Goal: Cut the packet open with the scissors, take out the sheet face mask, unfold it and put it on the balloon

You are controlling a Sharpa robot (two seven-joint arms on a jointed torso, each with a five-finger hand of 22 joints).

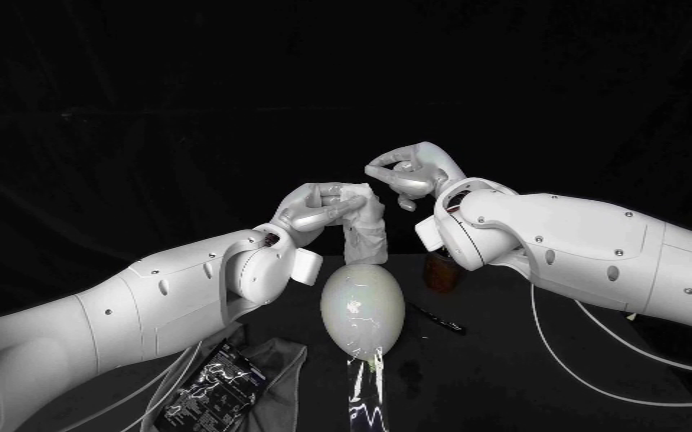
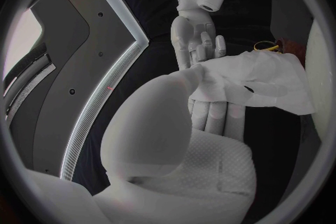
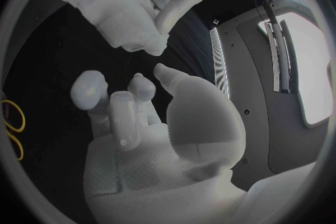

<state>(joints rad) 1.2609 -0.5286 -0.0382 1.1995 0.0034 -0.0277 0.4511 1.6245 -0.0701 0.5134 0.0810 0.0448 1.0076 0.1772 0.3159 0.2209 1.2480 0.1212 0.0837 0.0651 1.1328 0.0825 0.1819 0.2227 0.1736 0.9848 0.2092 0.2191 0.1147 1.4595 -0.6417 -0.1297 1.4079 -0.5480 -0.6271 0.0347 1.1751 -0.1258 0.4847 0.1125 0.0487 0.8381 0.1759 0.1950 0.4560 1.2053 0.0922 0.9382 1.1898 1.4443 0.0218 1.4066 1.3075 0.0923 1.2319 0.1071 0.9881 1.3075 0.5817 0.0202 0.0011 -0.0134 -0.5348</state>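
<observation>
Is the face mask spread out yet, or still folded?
Still mostly folded: the sheet mask hangs as a narrow bunched strip from the left hand, above the balloon.

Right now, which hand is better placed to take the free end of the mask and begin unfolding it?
Probably the right hand: it holds nothing and hovers close beside the sheet mask, which the left hand grips above the balloon.

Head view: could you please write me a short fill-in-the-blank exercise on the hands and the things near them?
The left hand grips the white sheet ____. The right hand holds ____. The dark packet lies beside the robot's ____ arm. The balloon sits between the two ____.
Missing words: mask; nothing; left; arms.
</observation>
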